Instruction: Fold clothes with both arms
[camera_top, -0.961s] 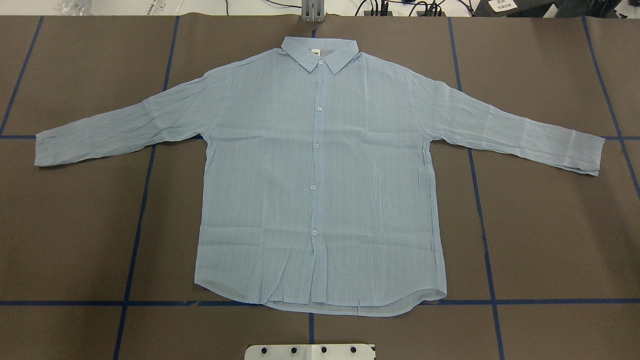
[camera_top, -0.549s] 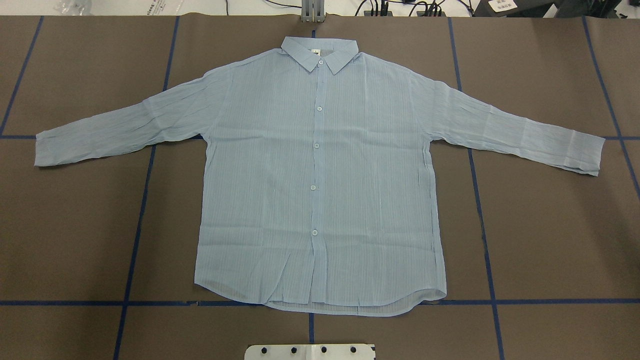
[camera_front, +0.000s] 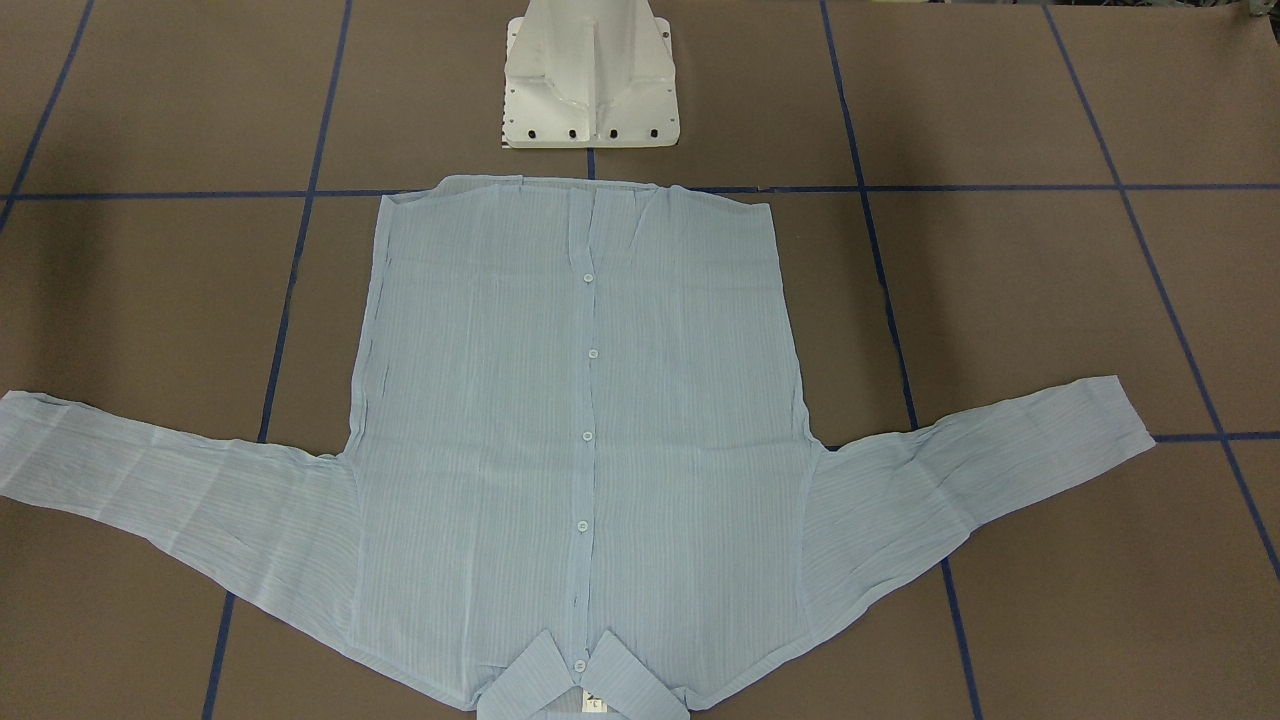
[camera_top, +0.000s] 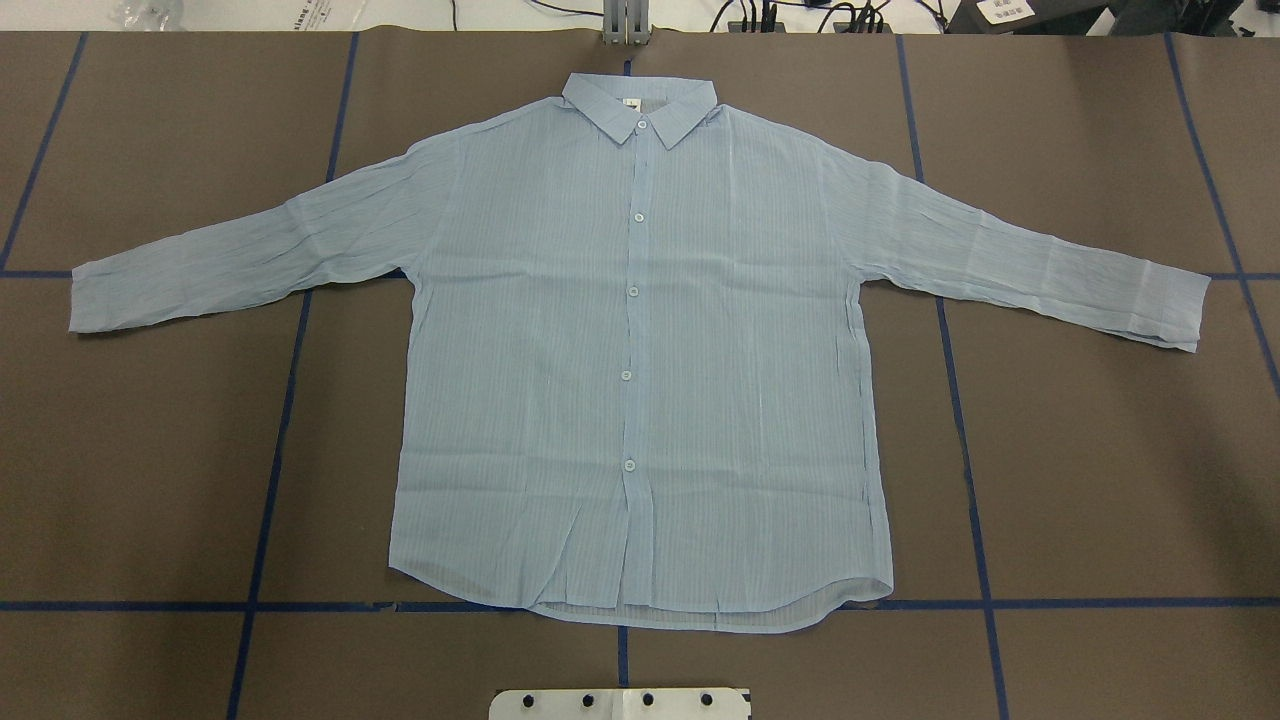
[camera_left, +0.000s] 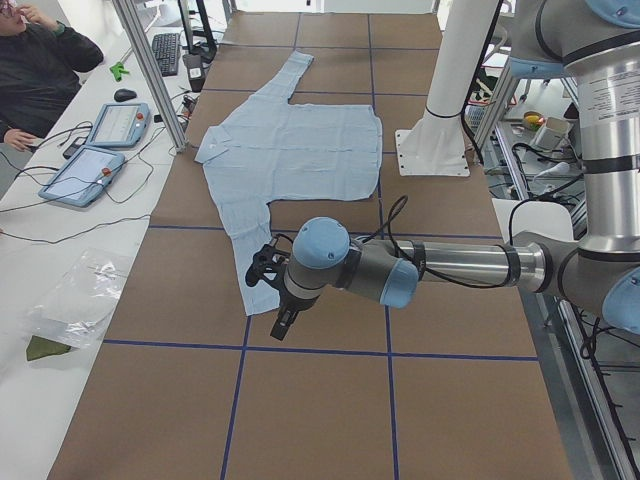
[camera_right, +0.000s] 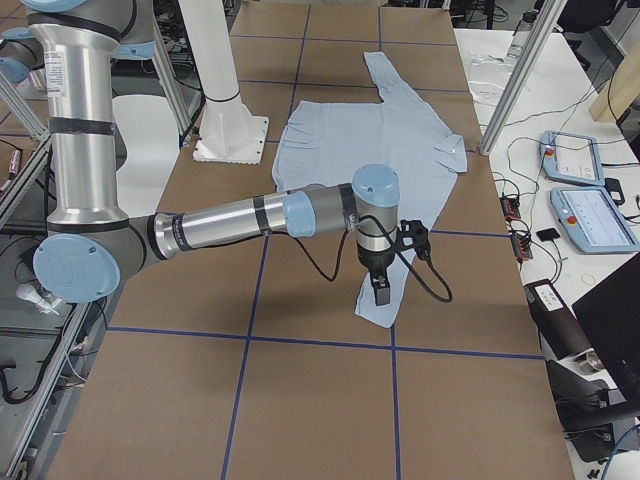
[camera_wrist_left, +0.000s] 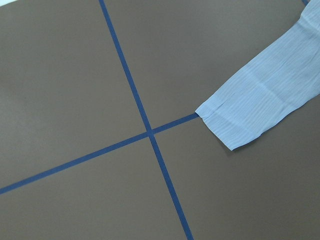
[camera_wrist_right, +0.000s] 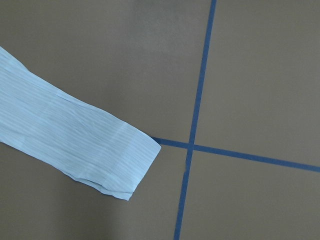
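One shirt (camera_top: 640, 380), spread flat, front side up

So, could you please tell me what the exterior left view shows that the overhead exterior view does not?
Only exterior left: the left arm reaching over the table, its gripper hanging by the near sleeve cuff, an operator and two tablets. Only overhead: the front buttons, clearly countable, and no arm at all. Both: the shirt lying flat, sleeves spread, and the white pedestal base.

No legible text, labels or numbers.
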